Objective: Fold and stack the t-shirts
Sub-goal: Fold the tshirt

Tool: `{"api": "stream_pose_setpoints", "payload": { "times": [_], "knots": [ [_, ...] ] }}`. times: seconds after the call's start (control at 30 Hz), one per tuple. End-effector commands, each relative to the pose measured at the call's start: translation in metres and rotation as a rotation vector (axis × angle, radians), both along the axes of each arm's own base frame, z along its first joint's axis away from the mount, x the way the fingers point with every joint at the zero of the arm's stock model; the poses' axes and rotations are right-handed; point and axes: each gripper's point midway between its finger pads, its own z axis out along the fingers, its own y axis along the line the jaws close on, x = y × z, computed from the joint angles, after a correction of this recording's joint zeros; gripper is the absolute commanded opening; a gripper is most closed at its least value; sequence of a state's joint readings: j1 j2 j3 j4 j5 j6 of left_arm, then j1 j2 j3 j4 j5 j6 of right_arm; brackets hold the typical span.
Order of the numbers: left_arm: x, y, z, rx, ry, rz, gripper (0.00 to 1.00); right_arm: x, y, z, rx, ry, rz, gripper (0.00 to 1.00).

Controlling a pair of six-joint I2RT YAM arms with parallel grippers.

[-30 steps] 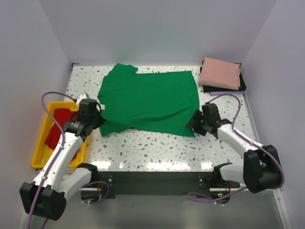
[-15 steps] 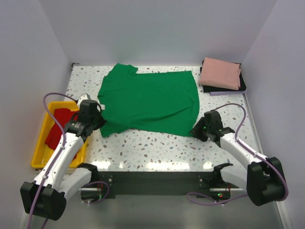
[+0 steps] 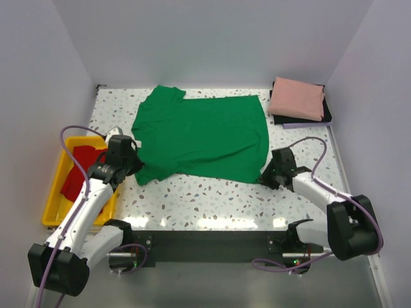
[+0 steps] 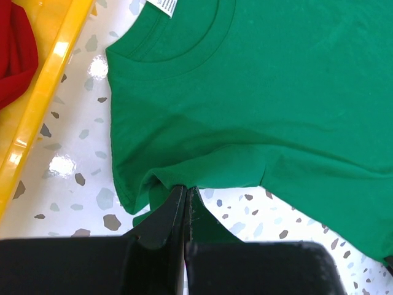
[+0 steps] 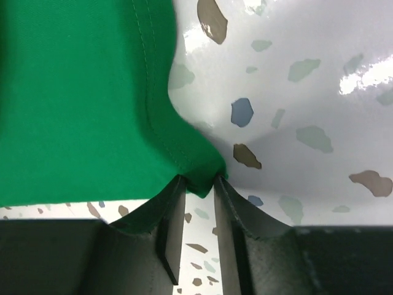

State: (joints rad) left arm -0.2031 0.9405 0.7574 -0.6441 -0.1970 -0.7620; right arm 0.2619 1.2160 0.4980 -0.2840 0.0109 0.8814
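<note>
**Green t-shirt** (image 3: 202,136): spread flat across the middle of the bench (image 3: 212,196). The collar points left and the hem right. A white label (image 4: 164,5) shows inside the neck.

**Left fingers** (image 4: 178,212): together, pinching the edge of the near sleeve just below the collar.

**Right fingers** (image 5: 174,215): closing on the near hem corner. The cloth is bunched between them and puckers toward the fingertips.

**Pink t-shirt** (image 3: 297,97): folded at the far right corner of the bench. It lies on a dark flat item (image 3: 308,120) that cannot be told further. It sits apart from the green hem.

**Red t-shirt** (image 3: 76,172): crumpled inside the yellow tray (image 3: 52,199).

**Yellow tray**: at the left edge of the bench, its rim just beside the green sleeve. The left arm reaches across its near right side, and a purple cable (image 3: 69,138) loops above it.
</note>
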Motion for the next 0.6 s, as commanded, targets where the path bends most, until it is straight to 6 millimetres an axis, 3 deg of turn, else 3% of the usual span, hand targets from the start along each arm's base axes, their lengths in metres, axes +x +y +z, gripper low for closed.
{"api": "stream_pose_setpoints", "payload": {
  "times": [0.0, 0.17, 0.27, 0.4, 0.57],
  "knots": [
    [0.009, -0.001, 0.006, -0.001, -0.041, -0.016, 0.00, 0.004, -0.011, -0.005, -0.085, 0.036, 0.011, 0.27],
    [0.009, -0.004, 0.002, -0.012, -0.033, -0.026, 0.00, -0.004, -0.020, -0.010, -0.142, 0.097, 0.010, 0.13],
    [0.009, -0.006, 0.002, -0.022, -0.034, -0.035, 0.00, -0.010, -0.031, -0.002, -0.185, 0.094, -0.010, 0.08],
    [0.005, -0.012, -0.001, -0.054, -0.032, -0.058, 0.00, -0.019, -0.047, 0.019, -0.243, 0.066, -0.036, 0.06],
    [-0.008, -0.022, -0.019, -0.112, 0.009, -0.075, 0.00, -0.028, -0.064, 0.042, -0.284, 0.029, -0.070, 0.11]
  ]
}}
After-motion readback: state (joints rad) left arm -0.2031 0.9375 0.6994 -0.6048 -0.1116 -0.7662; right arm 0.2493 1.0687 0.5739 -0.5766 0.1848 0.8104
